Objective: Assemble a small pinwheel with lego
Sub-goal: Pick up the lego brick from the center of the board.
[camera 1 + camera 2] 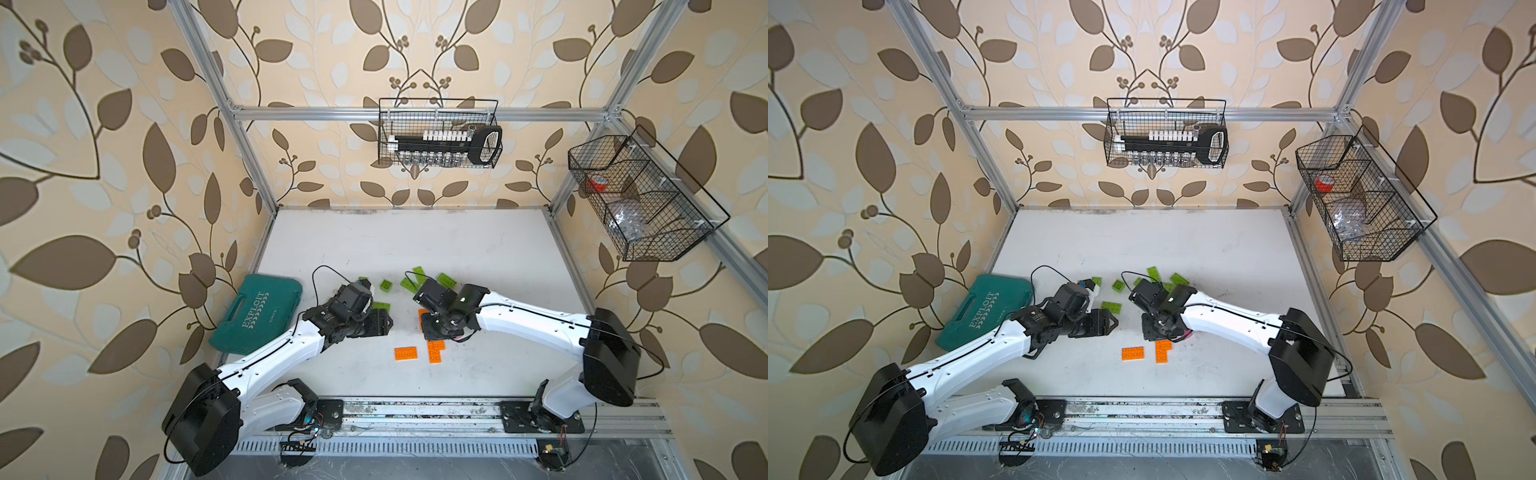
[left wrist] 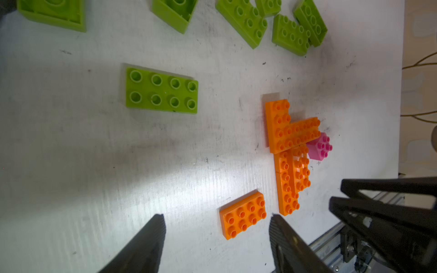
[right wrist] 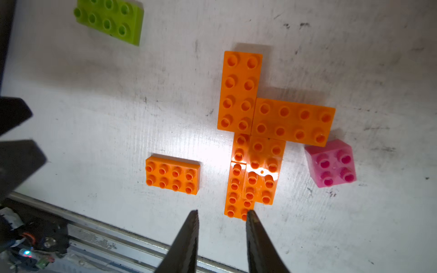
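Just ahead of my left gripper, jaws wide and empty, lies the loose orange brick, long axis across the gap; my right gripper, narrow and empty, hovers by the orange cluster.
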You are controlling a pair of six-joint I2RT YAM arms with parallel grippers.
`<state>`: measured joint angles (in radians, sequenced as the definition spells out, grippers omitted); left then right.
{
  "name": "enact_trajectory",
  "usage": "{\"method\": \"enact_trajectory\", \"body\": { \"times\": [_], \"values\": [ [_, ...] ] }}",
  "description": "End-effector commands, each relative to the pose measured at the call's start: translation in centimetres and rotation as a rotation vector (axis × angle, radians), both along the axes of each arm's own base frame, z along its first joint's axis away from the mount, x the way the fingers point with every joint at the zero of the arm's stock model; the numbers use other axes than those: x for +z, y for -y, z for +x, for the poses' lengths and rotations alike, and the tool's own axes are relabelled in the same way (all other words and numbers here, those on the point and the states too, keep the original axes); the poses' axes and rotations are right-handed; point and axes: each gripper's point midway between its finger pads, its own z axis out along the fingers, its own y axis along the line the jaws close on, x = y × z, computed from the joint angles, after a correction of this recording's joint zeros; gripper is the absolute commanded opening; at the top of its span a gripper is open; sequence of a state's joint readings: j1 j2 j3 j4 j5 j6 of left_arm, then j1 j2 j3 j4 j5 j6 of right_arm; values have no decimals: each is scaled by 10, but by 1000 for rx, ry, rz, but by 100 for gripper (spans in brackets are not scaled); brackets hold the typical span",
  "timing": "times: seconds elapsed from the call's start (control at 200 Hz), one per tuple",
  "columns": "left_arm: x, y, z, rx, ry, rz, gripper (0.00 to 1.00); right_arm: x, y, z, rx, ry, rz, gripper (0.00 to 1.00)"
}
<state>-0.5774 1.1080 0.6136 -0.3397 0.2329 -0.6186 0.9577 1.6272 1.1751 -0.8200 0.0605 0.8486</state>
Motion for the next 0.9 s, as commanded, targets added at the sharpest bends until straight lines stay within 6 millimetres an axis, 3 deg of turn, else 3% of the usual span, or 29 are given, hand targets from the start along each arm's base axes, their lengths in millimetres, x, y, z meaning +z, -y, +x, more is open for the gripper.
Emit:
{"method": "enact_trajectory", "body": {
  "times": [0.0,0.185,0.39,0.67,0.895],
  "values": [
    [17,16,6,-2,-1,-182,72,-3,-4,-5,-50,-24,-60,27],
    [8,0,11,88,-56,-317,72,-23,-19,-15,-82,-78,-96,22],
    [3,-6,3,79,-66,-314,72,-39,-30,-25,-111,-97,-122,21],
    [2,-6,-5,55,-76,-320,72,-47,-41,-23,-125,-107,-125,24],
    [3,-7,-7,56,-71,-324,72,-50,-39,-24,-137,-116,-153,22]
  ]
}}
